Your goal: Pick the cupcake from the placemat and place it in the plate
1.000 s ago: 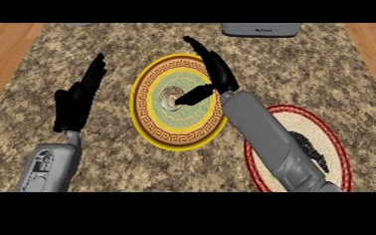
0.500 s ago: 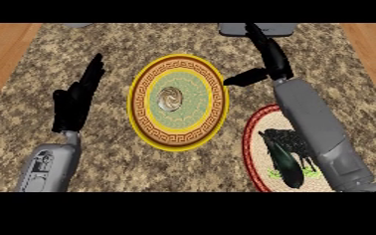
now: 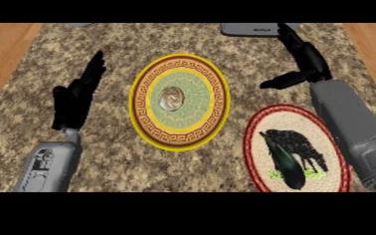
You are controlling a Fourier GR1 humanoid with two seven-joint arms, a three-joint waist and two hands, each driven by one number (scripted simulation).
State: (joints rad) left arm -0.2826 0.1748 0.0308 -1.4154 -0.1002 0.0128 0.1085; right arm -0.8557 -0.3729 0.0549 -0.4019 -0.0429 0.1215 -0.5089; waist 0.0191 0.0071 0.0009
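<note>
Surface: a speckled brown and grey stone surface [image 3: 110,169] seen from steeply above, with strips of light wood at the far left and far right edges.
Plate: a round plate with a yellow rim, a brown key-pattern band and a pale green centre [image 3: 179,102] sits in the middle of the surface.
Cupcake: a small cupcake with a swirled beige top [image 3: 171,99] stands at the centre of the plate, seen from above.
Placemat: a round woven beige placemat with a red border [image 3: 296,155] lies at the lower right, just beside the plate, not touching it; it bears a dark animal-like print, and a dark green elongated shape lies on its lower part.
Right hand: the black right hand [image 3: 304,62] is beyond the placemat and to the right of the plate, fingers stretched out and spread, thumb pointing left, holding nothing.
Left hand: the black left hand [image 3: 77,97] shows at the left, open and holding nothing, fingers straight and pointing up, apart from the plate.
Far edge: a flat grey rectangular object [image 3: 253,29] lies at the top, partly cut off.
</note>
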